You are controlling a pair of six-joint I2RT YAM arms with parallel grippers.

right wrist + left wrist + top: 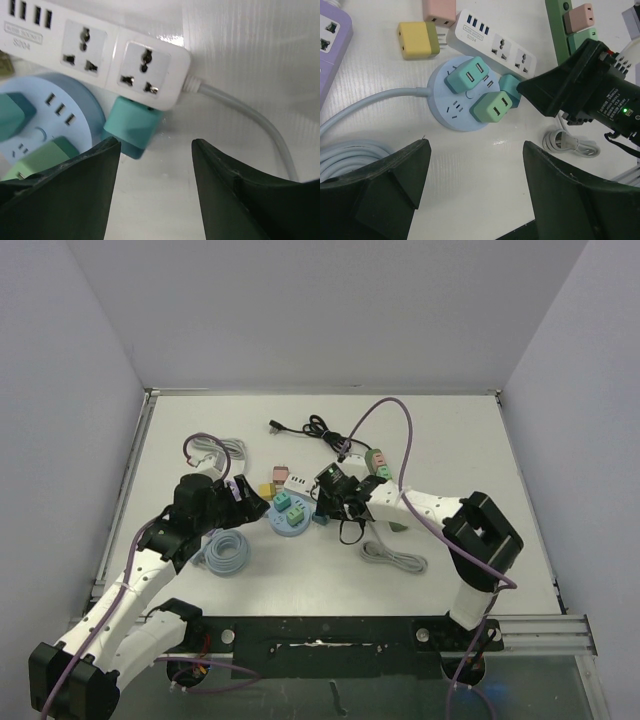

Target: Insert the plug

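A loose teal plug (132,125) lies on the table, wedged between the round light-blue socket hub (75,107) and the white power strip (115,60). My right gripper (156,142) hovers just in front of it, open, with bare table between the fingers and the plug near the left fingertip. Two green plugs (468,75) (491,106) sit in the hub (451,107). The loose teal plug (509,85) shows beside the hub under the right gripper's body. My left gripper (476,150) is open and empty, short of the hub.
A yellow adapter (417,40) and a pink one (440,9) lie behind the hub. A purple strip (332,30) is at the left and a green strip (557,30) at the right. A coiled white cable (567,142) and the hub's pale cord (350,150) lie nearby.
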